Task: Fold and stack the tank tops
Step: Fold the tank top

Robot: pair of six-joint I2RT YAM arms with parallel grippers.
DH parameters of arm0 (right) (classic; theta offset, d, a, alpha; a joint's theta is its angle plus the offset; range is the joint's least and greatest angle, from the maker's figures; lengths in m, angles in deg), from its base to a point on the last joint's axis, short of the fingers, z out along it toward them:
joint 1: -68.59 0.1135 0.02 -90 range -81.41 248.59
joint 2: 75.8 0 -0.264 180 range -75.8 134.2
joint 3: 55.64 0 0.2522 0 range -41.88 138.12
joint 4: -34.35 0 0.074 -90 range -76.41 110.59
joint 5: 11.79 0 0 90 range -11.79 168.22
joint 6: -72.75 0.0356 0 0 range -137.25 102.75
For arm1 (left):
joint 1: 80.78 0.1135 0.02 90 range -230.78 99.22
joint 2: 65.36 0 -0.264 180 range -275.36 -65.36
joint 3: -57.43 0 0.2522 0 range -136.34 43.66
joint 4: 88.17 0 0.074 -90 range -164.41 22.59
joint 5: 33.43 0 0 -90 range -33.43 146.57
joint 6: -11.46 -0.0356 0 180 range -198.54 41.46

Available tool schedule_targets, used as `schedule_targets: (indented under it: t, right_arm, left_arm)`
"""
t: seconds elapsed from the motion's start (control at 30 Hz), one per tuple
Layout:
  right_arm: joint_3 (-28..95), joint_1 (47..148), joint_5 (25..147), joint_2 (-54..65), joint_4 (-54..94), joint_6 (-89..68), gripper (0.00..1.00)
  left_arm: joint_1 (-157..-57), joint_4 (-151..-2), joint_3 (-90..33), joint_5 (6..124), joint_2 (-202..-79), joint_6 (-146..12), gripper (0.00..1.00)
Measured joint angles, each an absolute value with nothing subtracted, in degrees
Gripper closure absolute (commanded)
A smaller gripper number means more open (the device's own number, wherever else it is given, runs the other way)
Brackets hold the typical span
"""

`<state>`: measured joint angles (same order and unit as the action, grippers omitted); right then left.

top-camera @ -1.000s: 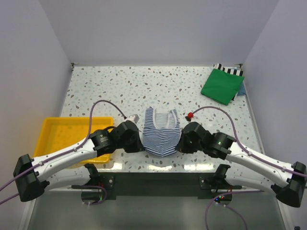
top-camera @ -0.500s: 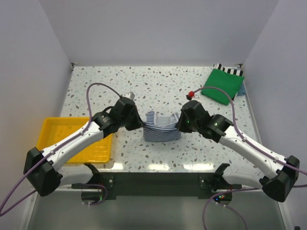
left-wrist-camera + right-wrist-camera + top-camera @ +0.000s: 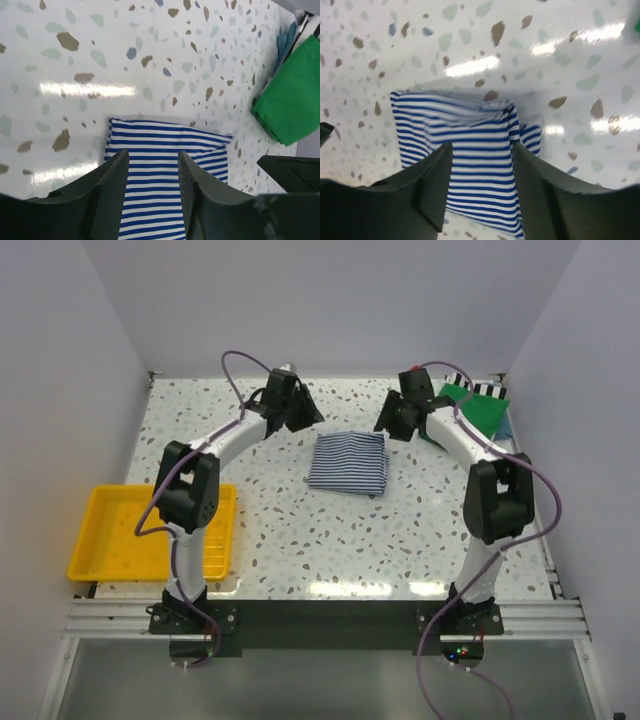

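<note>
The striped tank top [image 3: 348, 462] lies folded in a flat rectangle on the speckled table, mid-far. My left gripper [image 3: 303, 413] hovers just off its far left corner and my right gripper [image 3: 391, 422] off its far right corner. Both are open and hold nothing. In the left wrist view the striped tank top [image 3: 165, 145] shows flat between the spread jaws of the left gripper [image 3: 152, 160]. The right wrist view shows the striped tank top [image 3: 462, 125] lying under the open right gripper [image 3: 482, 155]. The green tank top [image 3: 472, 408] sits folded at the far right, partly behind the right arm.
A yellow tray [image 3: 110, 530] stands at the near left edge. A black-and-white striped cloth [image 3: 482, 388] and a blue cloth [image 3: 508, 426] lie under and beside the green top. White walls close in the table on three sides.
Both arms swung from the near edge to the far side, carrying the striped top's near edge over into a fold. Both grippers opened and let it go.
</note>
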<state>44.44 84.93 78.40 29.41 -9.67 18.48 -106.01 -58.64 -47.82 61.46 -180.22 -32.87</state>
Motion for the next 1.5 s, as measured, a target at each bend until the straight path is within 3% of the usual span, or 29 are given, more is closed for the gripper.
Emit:
schedule_targets:
  t: [0.03,0.17,0.4,0.63,0.73,0.9,1.1,1.4,1.5]
  right_arm:
    - [46.43,83.49,78.77,32.43,-9.19,17.93,0.4]
    - [51.28,79.99,78.18,39.31,-9.26,16.56,0.39]
    - [50.45,82.99,74.62,38.53,-8.1,14.46,0.4]
    - [42.56,89.7,71.17,38.48,-6.33,13.63,0.47]
    - [36.31,90.53,69.46,38.05,-4.76,13.52,0.55]
    - [27.2,90.31,67.14,31.97,-1.41,13.54,0.55]
    - [25.19,90.26,67.97,31.2,2.52,12.34,0.56]
    - [39.41,90.55,75.84,41.85,4.38,5.54,0.56]
    - [46.06,91.66,78.29,46.07,3.42,3.35,0.5]
  left_arm:
    - [-105.05,-60.1,-50.03,62.27,-182.98,-33.35,0.45]
    - [-101.95,-61.98,-51.71,63.86,-186.17,-34.66,0.43]
    - [-101.29,-63.71,-48.06,62.05,-180.57,-34.77,0.5]
    - [-106.54,-64.23,-43.21,59.95,-178.98,-35.38,0.55]
    - [-109.62,-64.17,-42.35,59.32,-179.98,-36.39,0.55]
    - [-112.94,-64.45,-42.38,58.77,-184.22,-37.68,0.57]
    - [-114.41,-61.87,-42.66,54.14,-187.72,-37.07,0.59]
    - [-117.42,-63.07,-23.01,48.02,-173.75,-29.46,0.6]
    - [-121.18,-64.17,-17.26,47.14,-169.8,-25.81,0.6]
